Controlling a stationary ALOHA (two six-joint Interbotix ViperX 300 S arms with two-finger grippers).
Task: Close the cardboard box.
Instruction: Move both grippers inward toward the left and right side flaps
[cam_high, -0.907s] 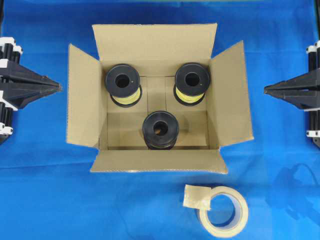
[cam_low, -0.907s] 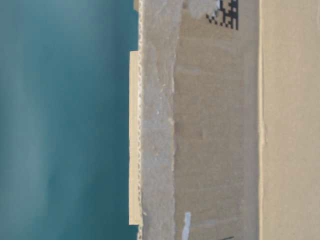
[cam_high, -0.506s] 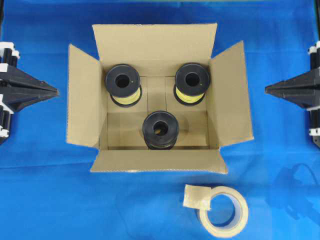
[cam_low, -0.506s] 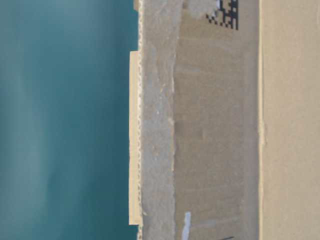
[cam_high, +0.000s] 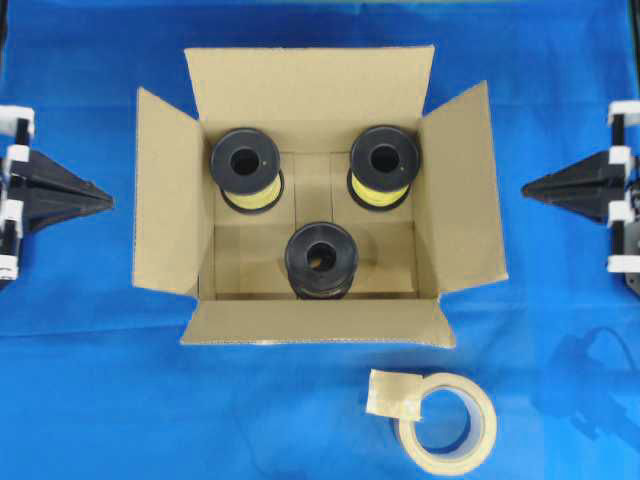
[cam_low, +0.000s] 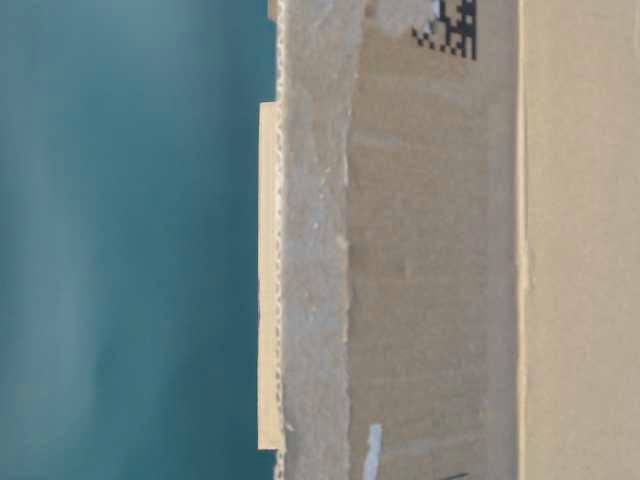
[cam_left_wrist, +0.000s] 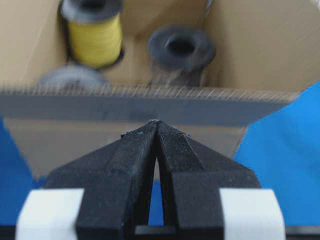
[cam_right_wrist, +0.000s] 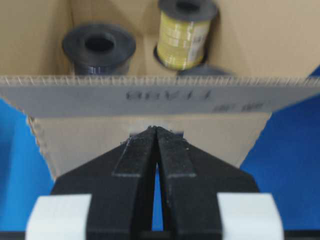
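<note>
Open cardboard box (cam_high: 315, 190) mid-table; left gripper (cam_high: 108, 200) and right gripper (cam_high: 526, 187) pinched closed, empty, flanking its side flaps.

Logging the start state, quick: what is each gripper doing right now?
Left gripper: jaws closed, holding nothing, short of the cardboard box.
Right gripper: jaws closed, holding nothing.

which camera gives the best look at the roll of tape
The overhead view. The tape roll lies whole and sharp on the blue cloth, in front of the cardboard box. The table-level view shows only the box wall close up, and both wrist views look into the box, so none of them shows the roll.
</note>
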